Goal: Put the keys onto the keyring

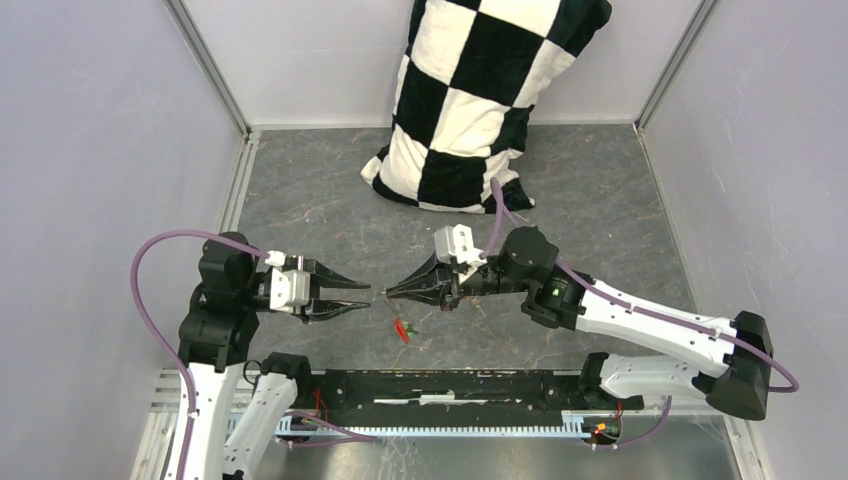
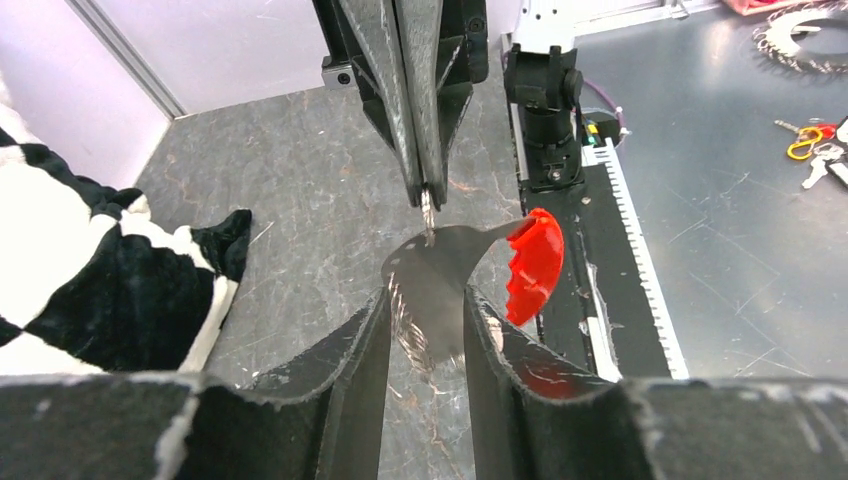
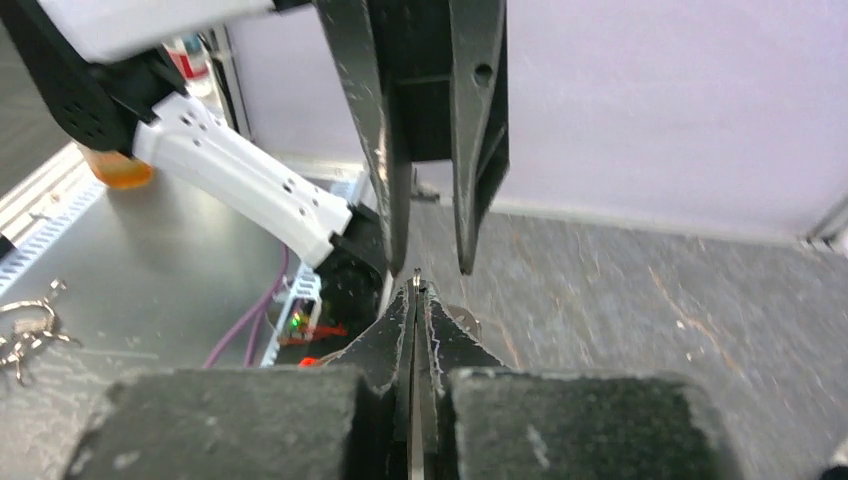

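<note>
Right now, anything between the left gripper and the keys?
Nothing on the table blocks the keys, which lie away from the gripper tips on the metal surface. But the keyring, pinched by the right gripper, is just in front of the left gripper's open fingers.

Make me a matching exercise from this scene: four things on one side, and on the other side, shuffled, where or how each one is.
Column one:
1. left gripper
2. right gripper
3. keys
4. checkered pillow

Column two:
A. lying loose on the table, held by neither gripper
B. jaws apart
C. at the back wall
D. shut on the edge of the keyring

Pairs: 1-B, 2-D, 3-A, 4-C
</note>
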Robot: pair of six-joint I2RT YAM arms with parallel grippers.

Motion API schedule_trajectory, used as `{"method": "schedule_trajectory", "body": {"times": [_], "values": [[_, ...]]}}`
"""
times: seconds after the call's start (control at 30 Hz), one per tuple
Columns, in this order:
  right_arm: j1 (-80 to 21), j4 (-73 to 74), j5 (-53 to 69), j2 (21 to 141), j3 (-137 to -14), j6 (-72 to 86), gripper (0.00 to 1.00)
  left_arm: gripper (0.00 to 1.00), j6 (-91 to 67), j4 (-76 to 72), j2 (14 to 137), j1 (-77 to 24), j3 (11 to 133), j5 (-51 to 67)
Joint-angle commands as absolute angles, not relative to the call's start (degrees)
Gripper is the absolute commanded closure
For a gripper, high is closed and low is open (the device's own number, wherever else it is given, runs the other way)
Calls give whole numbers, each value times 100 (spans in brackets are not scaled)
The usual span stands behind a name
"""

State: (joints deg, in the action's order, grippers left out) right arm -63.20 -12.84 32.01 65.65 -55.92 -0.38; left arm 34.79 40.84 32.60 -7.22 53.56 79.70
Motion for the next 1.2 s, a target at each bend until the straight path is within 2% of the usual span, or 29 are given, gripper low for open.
{"method": "schedule_trajectory", "body": {"times": [0.0, 0.4, 0.83, 1.17], "values": [[-6313, -3864, 3453, 6431, -5103, 890, 100, 62, 2999, 4043, 3271, -729, 5353, 8285], [-6337, -5730, 3389, 6952, -4738, 1564, 99, 68, 2924, 4060, 3620, -729, 5649, 8751], [-6534, -6523, 3280, 7462, -4591, 1662, 100, 69, 2858, 4061, 3798, -729, 5845, 8852], [-6635, -6659, 3055, 7519, -4410, 1547, 100, 82, 2821, 4053, 3746, -729, 5845, 8901]]}}
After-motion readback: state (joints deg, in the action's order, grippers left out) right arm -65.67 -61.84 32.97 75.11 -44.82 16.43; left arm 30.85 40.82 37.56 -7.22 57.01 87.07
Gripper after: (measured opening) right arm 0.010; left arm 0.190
